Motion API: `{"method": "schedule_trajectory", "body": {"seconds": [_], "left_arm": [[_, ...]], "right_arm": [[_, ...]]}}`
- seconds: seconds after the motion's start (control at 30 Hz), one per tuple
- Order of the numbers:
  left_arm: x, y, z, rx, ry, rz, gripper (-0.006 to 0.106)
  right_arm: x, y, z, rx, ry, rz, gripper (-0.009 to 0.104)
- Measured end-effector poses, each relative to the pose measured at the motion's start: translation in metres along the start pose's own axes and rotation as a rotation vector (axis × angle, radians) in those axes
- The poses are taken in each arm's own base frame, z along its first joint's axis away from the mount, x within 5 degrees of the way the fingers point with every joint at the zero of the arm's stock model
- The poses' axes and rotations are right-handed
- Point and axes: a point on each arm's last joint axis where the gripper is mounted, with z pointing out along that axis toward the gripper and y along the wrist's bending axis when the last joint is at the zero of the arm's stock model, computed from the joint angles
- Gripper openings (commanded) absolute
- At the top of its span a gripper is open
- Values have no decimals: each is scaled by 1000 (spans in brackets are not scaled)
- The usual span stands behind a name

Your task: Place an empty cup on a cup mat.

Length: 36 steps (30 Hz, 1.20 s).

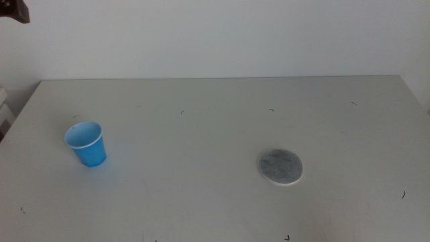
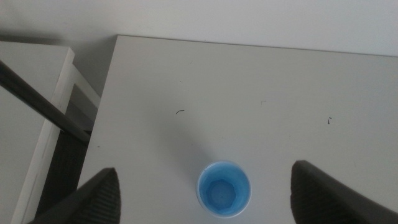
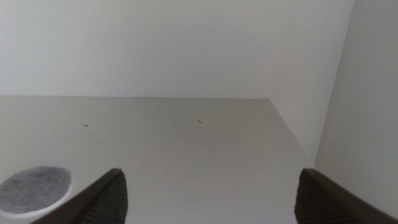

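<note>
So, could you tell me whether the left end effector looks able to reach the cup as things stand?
Probably yes: the left end effector hovers open above the upright cup, which stands well below its jaws with only bare table around.

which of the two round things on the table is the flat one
The cup mat, the mottled grey disc with a white edge, lies flat on the table's right side. The blue cup stands upright, open end up, on the left.

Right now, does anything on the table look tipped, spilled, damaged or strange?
Nothing stands out. The cup stands upright and empty, far from the mat, which lies flat. The table has only small dark marks. The left gripper is open above the cup.
</note>
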Motion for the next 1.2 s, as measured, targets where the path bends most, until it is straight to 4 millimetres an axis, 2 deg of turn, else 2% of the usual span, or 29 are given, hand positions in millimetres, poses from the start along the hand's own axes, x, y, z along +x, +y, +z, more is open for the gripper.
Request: {"method": "schedule_trajectory", "body": {"seconds": [0.13,0.37,0.5,0.9,1.0,1.2], "left_arm": [[-5,-3,26,-7,52,5,105],[-2,-5,64,-15,146,10,105],[6,-9,84,0,243,-3,105],[38,-16,169,26,538,76,105],[43,-12,182,30,572,92,105],[53,7,207,49,634,93,105]], "right_arm": [[0,0,0,0,0,0,94],[0,0,0,0,0,0,94],[0,0,0,0,0,0,94],[0,0,0,0,0,0,94],[0,0,0,0,0,0,94],[0,0,0,0,0,0,94]]}}
